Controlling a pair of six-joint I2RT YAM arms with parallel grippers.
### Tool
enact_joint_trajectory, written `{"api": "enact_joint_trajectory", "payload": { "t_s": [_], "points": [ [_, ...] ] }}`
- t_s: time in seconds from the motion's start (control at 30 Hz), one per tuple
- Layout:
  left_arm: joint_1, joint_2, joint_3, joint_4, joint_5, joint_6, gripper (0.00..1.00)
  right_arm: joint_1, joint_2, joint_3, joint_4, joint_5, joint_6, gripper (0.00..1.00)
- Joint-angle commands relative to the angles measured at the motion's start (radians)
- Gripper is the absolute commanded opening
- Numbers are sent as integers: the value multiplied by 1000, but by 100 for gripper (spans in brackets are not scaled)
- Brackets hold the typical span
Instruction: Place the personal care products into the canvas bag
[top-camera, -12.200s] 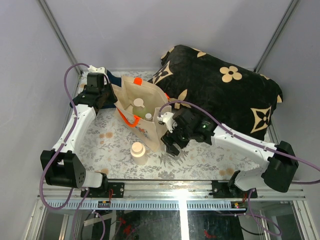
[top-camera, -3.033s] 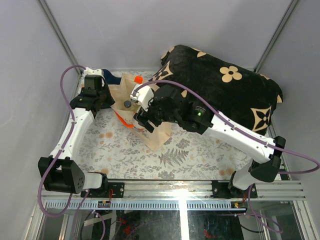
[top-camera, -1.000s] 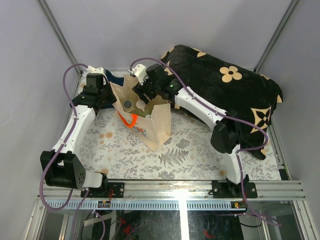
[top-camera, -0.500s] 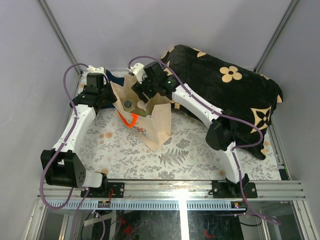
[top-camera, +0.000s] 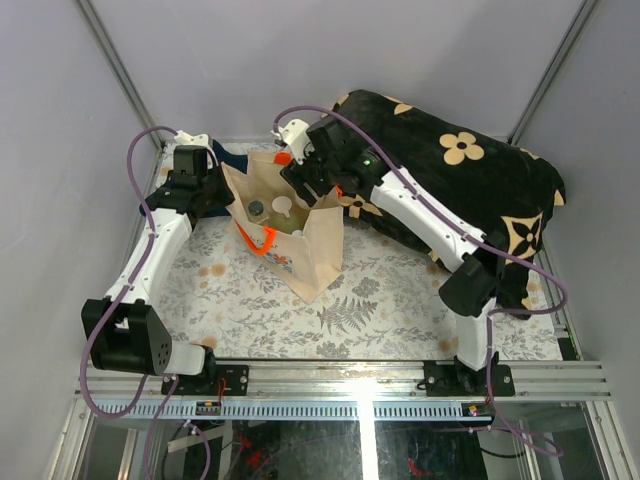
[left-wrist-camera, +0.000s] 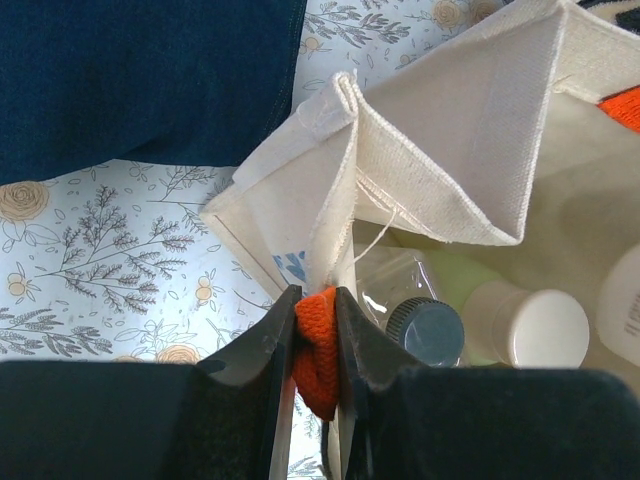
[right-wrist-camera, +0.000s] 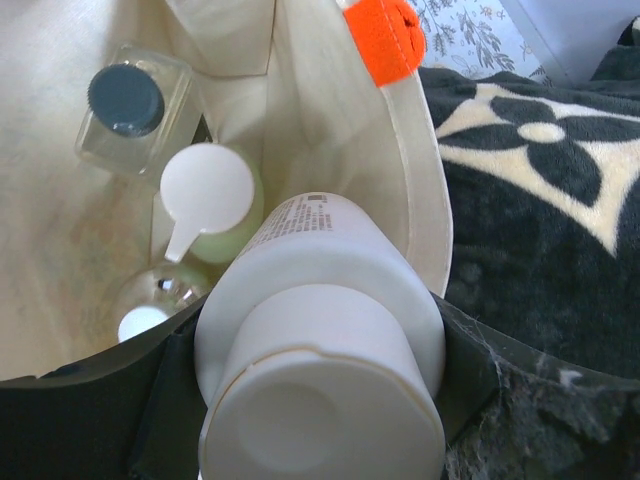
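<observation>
In the right end effector (right-wrist-camera: 320, 400), between its two black fingers (right-wrist-camera: 170, 400): the cream squat round bottle (right-wrist-camera: 318, 300), cap end toward the wrist camera. Jaws parted to the bottle's width and pressed against its sides. Held at the mouth of the beige upright canvas bag (top-camera: 318, 250), close against the rim on the cushion side.

On the floor of the bag, as seen in the right wrist view:
- square glass bottle with dark cap (right-wrist-camera: 125, 100), in the far left corner;
- pale green bottle with pale round cap (right-wrist-camera: 207, 190), just beside the glass one;
- slim clear white-capped bottle (right-wrist-camera: 145, 320), nearest the held bottle and partly hidden by the lower edge of the end effector.

Bag upright on the floral-patterned counter (top-camera: 400, 290), mouth open upward, small coloured print on the near side wall.

At the bag's left rim: left end effector (left-wrist-camera: 315, 305), closed to a narrow gap on one orange handle (left-wrist-camera: 318, 360), strap pinched where it meets the canvas edge. Second orange handle (right-wrist-camera: 385, 40) at the opposite rim, just beside the cushion.

Behind and to the right of the bag: large black cushion with cream flower pattern (top-camera: 450, 180), right arm stretched across its front edge.

Beyond the bag's left corner: dark blue cloth (left-wrist-camera: 150, 70), flat on the counter.
</observation>
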Motion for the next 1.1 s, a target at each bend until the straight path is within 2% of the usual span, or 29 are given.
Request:
{"api": "enact_joint_trajectory", "payload": {
  "t_s": [0.0,0.23,0.4,0.83,1.07],
  "points": [
    [3,14,9,10,30,-3,0,3,-120,-10,14,-27,19,0],
    [3,1,-4,4,23,-5,0,4,-155,-101,-31,-146,29,0],
    [3,-8,-10,-1,17,-6,0,11,-127,-95,-103,-217,19,0],
    [4,-7,-7,-6,16,-6,0,43,-86,-58,-327,-253,-65,0],
    [4,2,4,-9,21,-3,0,53,-56,-94,-359,-241,-65,0]
  ]
}}
